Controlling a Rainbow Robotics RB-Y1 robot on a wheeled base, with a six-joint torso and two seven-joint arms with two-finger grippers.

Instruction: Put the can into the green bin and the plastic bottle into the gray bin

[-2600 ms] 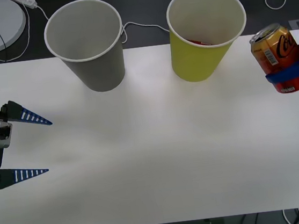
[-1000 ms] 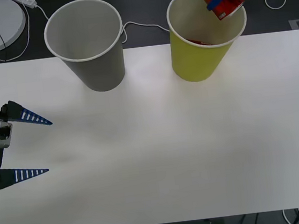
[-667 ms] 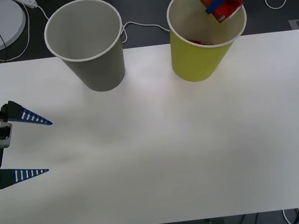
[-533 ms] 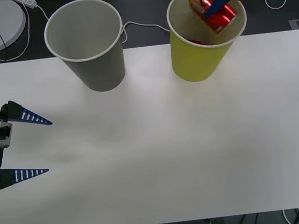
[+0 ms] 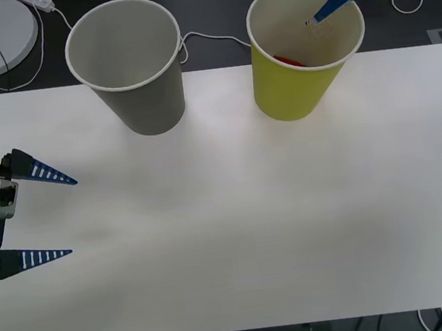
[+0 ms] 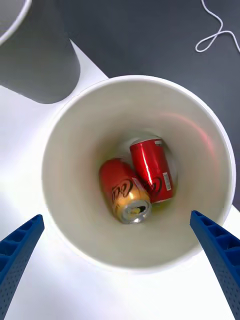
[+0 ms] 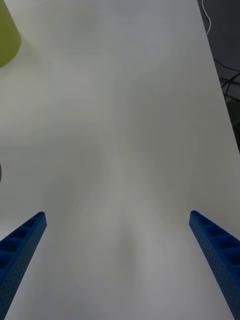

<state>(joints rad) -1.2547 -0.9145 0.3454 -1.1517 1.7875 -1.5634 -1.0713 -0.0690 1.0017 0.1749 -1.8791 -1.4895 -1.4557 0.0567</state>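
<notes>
While the right hand [image 6: 120,280] hangs above the mouth of the green bin [image 5: 300,92], its two blue fingers [image 6: 217,250] are spread wide apart and hold nothing. At the bottom of this bin, seen from the right wrist camera, the can [image 6: 122,192] lies on its side with the golden top turned up toward the camera, and it is touching a second, red can [image 6: 152,170] that lies beside it. The green bin stands upright at the far edge of the tabletop [image 5: 229,236], toward the right corner, and the gray bin [image 5: 135,79] stands upright at the same far edge, more to the left, apart from it. The left hand [image 5: 39,218] hangs well above the left edge of the tabletop, its fingers open and empty.
</notes>
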